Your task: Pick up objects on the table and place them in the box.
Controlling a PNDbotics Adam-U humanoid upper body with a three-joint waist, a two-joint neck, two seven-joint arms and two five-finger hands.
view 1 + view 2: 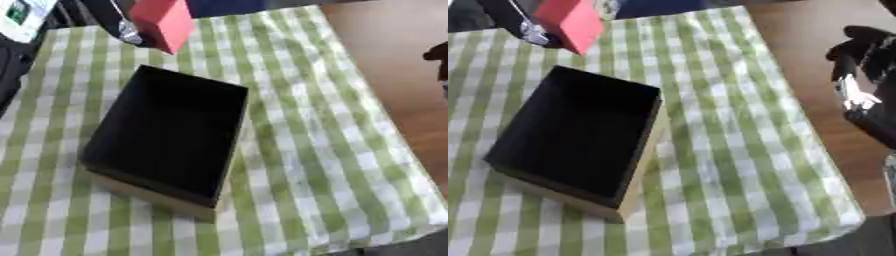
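Above the box's [166, 135] far edge, the left hand [122, 22] pinches a red block [164, 21]; judged best lowered nearer, over the dark interior, before release.

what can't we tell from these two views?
- Left hand: mostly cut off by the top edge; its grasp on the red block is blurred.
- Right hand: cropped by the right edge, finger pose unclear.
- Box: interior too dark to tell contents.
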